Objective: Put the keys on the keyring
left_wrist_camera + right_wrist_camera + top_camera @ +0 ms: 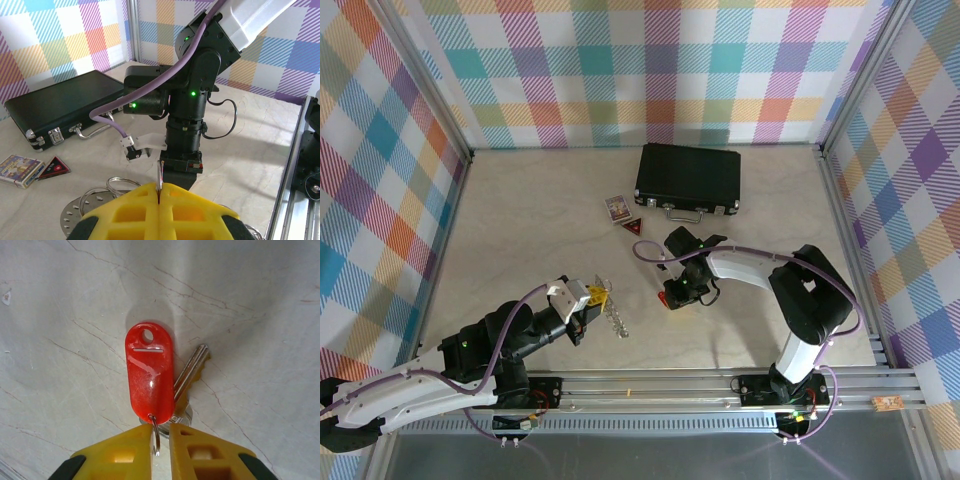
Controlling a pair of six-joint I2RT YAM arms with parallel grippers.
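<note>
The key (149,372) lies flat on the pale table. It has a bright red oval tag, with a silver blade (192,370) showing from under it. My right gripper (160,432) points straight down over its near end. The yellow fingers stand a narrow gap apart, with the key's small wire loop between them. From above, the key (665,298) is a red spot beside the right gripper (682,295). My left gripper (160,189) is shut on a thin upright wire of the keyring (161,172), whose silvery pieces (75,215) hang below at left. In the top view the keyring (612,312) hangs by the left gripper (588,305).
A black case (688,178) lies at the back of the table. In front of it are a small printed card (617,207) and a dark red triangular tag (639,228). Checked walls close in three sides. A metal rail (650,385) runs along the near edge.
</note>
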